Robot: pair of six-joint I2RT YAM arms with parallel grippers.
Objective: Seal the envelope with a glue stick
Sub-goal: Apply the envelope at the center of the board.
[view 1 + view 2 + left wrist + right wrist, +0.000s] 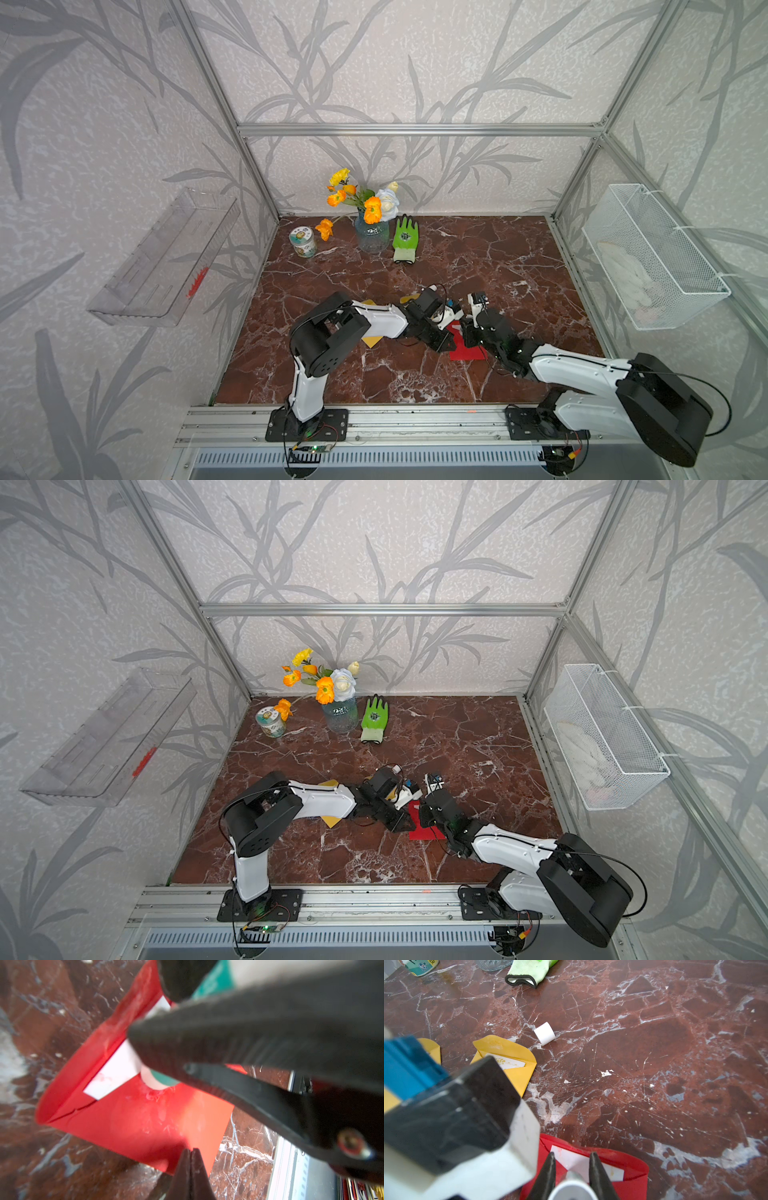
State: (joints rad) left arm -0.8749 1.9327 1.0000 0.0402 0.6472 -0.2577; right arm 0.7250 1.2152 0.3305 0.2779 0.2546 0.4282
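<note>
Right gripper (572,1156) is clamped on the white glue stick with teal label (161,1082). Its small white cap (544,1033) is off and lies well apart on the red-brown marble tabletop (654,1064). The stick tip presses on the open red paper envelope (145,1122), beside the white card (112,1076). Left gripper (191,1154) has jaws together, apparently pinning the envelope edge. Glue smears show, so gluing looks underway. Flap not yet folded or pressed.

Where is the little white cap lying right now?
In the right wrist view, the white cap lies on its side on the marble tabletop, close beside the open yellow envelope, between it and the green glove.
</note>
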